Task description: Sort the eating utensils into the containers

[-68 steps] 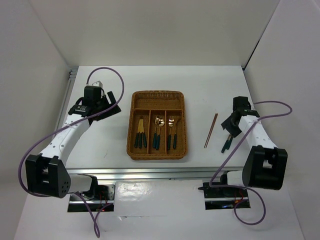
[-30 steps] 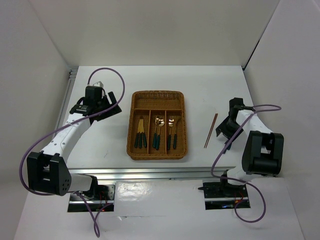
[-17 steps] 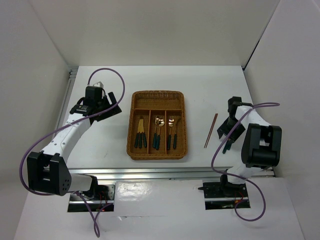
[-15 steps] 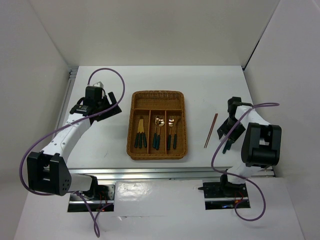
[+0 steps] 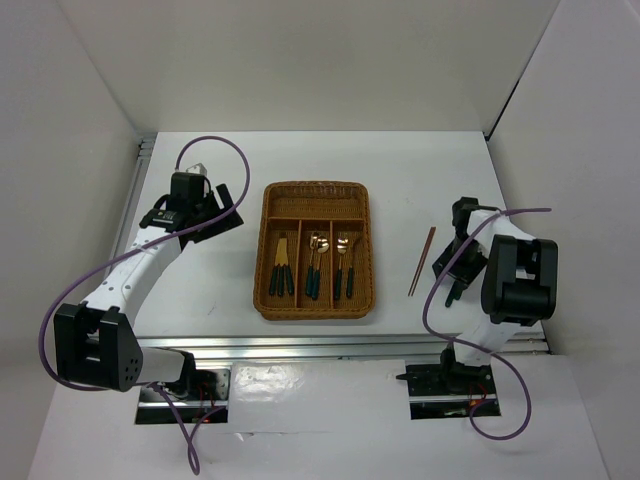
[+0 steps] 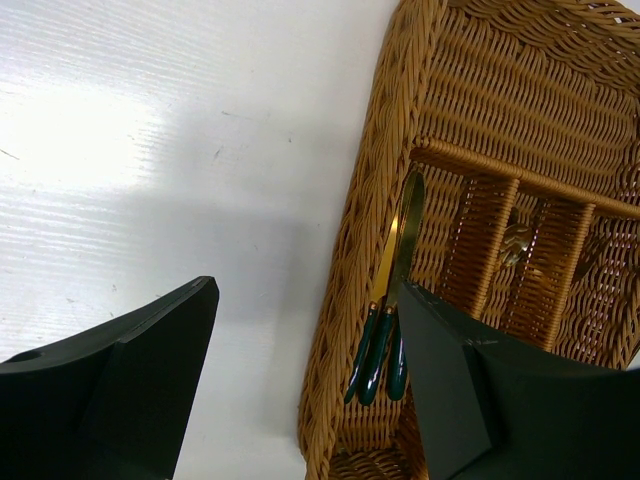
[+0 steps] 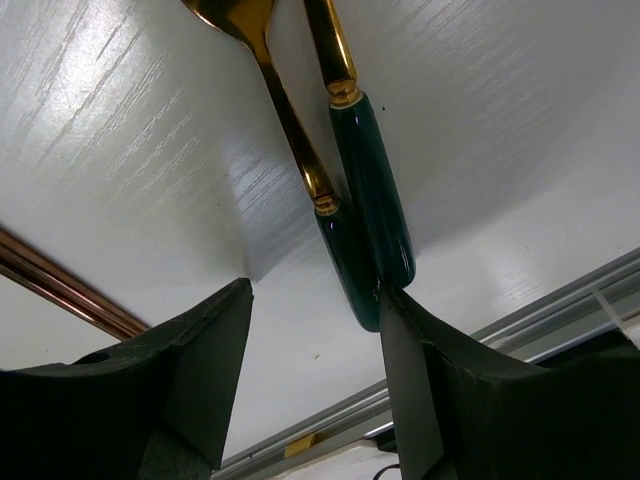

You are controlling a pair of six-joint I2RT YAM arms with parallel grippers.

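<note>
1. The left arm and right arm had white tube links with boxy black joints.
2. A purple cable looped along each arm.
3. The fingers were matte black wedges.

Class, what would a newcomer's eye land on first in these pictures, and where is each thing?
The wicker tray in the middle stands out, green-handled cutlery lined up in its three long sections. Right of it lie chopsticks, and further right the open right gripper is down at two loose green-handled pieces.
</note>
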